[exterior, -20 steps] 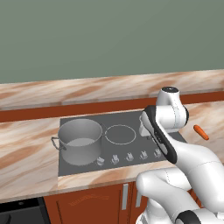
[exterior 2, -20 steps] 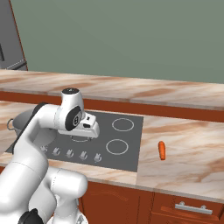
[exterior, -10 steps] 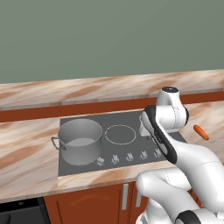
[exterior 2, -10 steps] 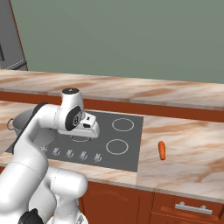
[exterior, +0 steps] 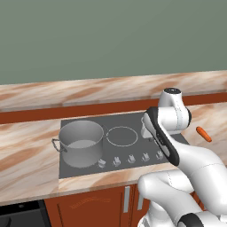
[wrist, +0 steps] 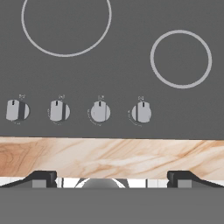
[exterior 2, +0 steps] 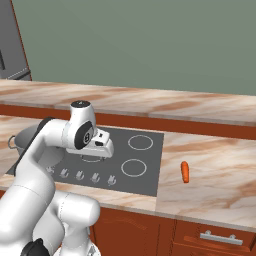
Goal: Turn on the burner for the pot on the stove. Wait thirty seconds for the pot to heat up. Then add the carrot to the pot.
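The grey pot (exterior: 81, 142) stands on the left ring of the dark stove (exterior: 133, 122), and its rim peeks out behind my arm (exterior 2: 19, 141) in the right base view. The orange carrot (exterior: 203, 134) (exterior 2: 185, 171) lies on the counter right of the stove. My gripper (wrist: 111, 178) hangs open and empty above the stove's front edge, over the row of silver knobs (wrist: 100, 111). Four knobs show in the hand view, with a large ring (wrist: 65, 22) and a small ring (wrist: 181, 59) beyond them. My hand (exterior 2: 101, 144) hovers over the stove's middle.
The marble counter (exterior 2: 210, 180) runs left and right of the stove, with a raised back ledge (exterior: 111, 91) and a green wall behind. Wooden cabinet fronts (exterior 2: 215, 235) sit below. A dark appliance (exterior 2: 10, 45) stands at the far left.
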Available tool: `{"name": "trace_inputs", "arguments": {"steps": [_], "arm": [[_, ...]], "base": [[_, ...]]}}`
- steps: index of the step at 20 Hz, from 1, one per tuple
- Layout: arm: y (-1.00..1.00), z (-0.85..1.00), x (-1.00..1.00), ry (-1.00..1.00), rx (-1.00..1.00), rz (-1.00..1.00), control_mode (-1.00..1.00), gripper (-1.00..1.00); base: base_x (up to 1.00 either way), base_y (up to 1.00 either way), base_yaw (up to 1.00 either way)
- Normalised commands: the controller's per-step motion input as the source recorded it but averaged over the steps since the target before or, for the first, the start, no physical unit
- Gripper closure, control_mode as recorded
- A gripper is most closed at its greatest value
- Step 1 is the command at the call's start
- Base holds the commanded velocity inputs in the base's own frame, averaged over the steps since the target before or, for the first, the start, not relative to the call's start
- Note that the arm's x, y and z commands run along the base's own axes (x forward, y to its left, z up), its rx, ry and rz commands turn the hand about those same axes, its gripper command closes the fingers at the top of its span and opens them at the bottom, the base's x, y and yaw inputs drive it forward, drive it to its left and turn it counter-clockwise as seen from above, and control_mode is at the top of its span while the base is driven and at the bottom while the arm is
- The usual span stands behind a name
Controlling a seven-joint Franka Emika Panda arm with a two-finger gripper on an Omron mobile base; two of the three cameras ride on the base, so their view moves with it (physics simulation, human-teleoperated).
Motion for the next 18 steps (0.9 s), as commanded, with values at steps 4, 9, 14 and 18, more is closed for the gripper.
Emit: {"name": "trace_inputs", "arguments": {"steps": [4, 9, 14, 18], "arm": [[0.00, 0.00, 0.00, 0.00, 0.00, 0.00, -1.00, -1.00], [0.00, 0.00, 0.00, 0.00, 0.00, 0.00, -1.00, -1.00], [0.00, 0.00, 0.00, 0.00, 0.00, 0.00, -1.00, -1.00], [0.00, 0.00, 0.00, 0.00, 0.00, 0.00, -1.00, -1.00]], "base": [[0.00, 0.00, 0.00], [0.00, 0.00, 0.00], [0.00, 0.00, 0.00], [0.00, 0.00, 0.00]]}}
